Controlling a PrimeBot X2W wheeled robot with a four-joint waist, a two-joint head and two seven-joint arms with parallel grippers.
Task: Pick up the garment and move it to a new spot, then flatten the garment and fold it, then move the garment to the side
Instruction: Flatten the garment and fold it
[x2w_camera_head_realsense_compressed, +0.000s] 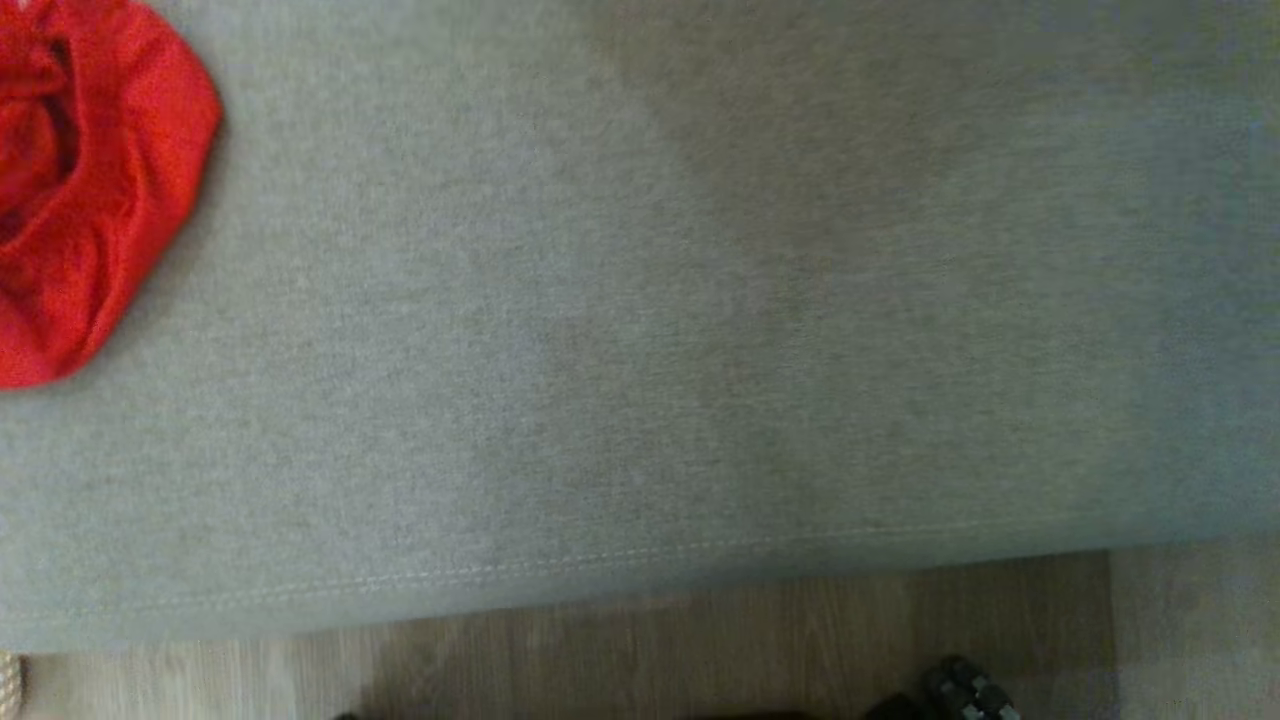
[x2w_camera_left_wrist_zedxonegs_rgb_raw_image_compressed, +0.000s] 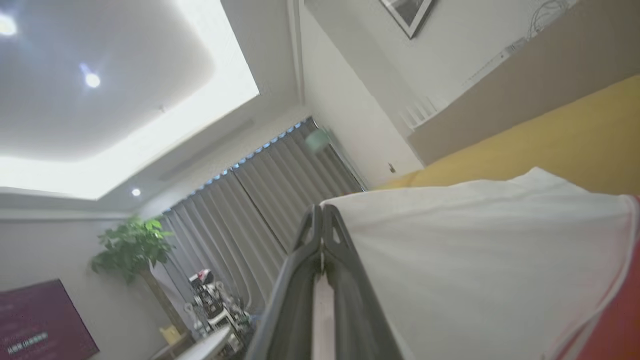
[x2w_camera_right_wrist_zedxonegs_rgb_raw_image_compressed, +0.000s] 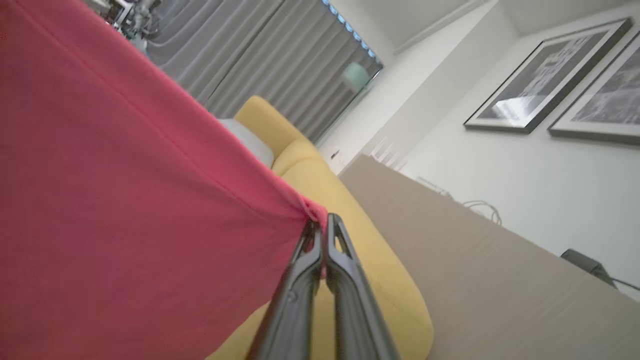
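In the right wrist view the garment (x2w_camera_right_wrist_zedxonegs_rgb_raw_image_compressed: 125, 200) hangs as a taut red sheet across the left half. My right gripper (x2w_camera_right_wrist_zedxonegs_rgb_raw_image_compressed: 321, 225) is shut on its bunched corner. In the left wrist view my left gripper (x2w_camera_left_wrist_zedxonegs_rgb_raw_image_compressed: 322, 212) is shut on the edge of a white cloth panel (x2w_camera_left_wrist_zedxonegs_rgb_raw_image_compressed: 475, 260) with red trim at its lower right, and pink cloth shows between the fingers. In the head view a crumpled red cloth (x2w_camera_head_realsense_compressed: 90, 180) lies at the upper left of a grey upholstered surface (x2w_camera_head_realsense_compressed: 640, 300). I cannot tell whether it is part of the held garment.
The grey surface's seamed front edge (x2w_camera_head_realsense_compressed: 600, 575) borders a wood floor (x2w_camera_head_realsense_compressed: 700, 650), where a dark part (x2w_camera_head_realsense_compressed: 965, 690) shows at the bottom right. A yellow sofa (x2w_camera_right_wrist_zedxonegs_rgb_raw_image_compressed: 350, 240), a beige panel (x2w_camera_right_wrist_zedxonegs_rgb_raw_image_compressed: 500, 280), grey curtains (x2w_camera_left_wrist_zedxonegs_rgb_raw_image_compressed: 240, 210) and a potted plant (x2w_camera_left_wrist_zedxonegs_rgb_raw_image_compressed: 132, 245) stand around.
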